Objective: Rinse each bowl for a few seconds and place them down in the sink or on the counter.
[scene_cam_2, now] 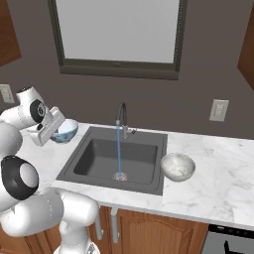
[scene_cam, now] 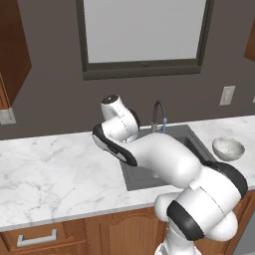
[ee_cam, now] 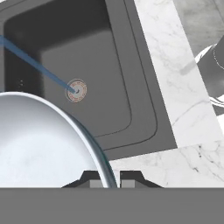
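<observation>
Hand view: end effector (ee_cam: 112, 177) closed tight, its two dark fingertips (ee_cam: 92, 178) pinching the thin rim of the light blue bowl (ee_cam: 41, 140); white inside of that bowl fills the lower left, rim passes straight between the tips. Beyond the bowl sits the dark grey sink (ee_cam: 100, 61) with its round drain (ee_cam: 76, 90), and a thin blue water stream (ee_cam: 35, 65) runs to the drain. Right base view: end effector (scene_cam_2: 55, 128) holds the light blue bowl (scene_cam_2: 65, 131) off the counter (scene_cam_2: 208, 183), raised over the marble just left of the sink (scene_cam_2: 111, 158), bowl roughly upright, opening up. Bowl is beside the stream, not under it; water stream (scene_cam_2: 119, 151) falls from the gooseneck faucet (scene_cam_2: 122, 119) to the drain. Grey speckled bowl (scene_cam_2: 177, 166) sits upright on the counter right at the sink's right edge. Left base view: speckled bowl (scene_cam: 228, 148) on the counter (scene_cam: 55, 174) right of the sink (scene_cam: 142, 177), faucet (scene_cam: 158, 117) behind the arm; the arm covers most of the basin. Window above the sink, wall outlet (scene_cam_2: 219, 110) to its right.
</observation>
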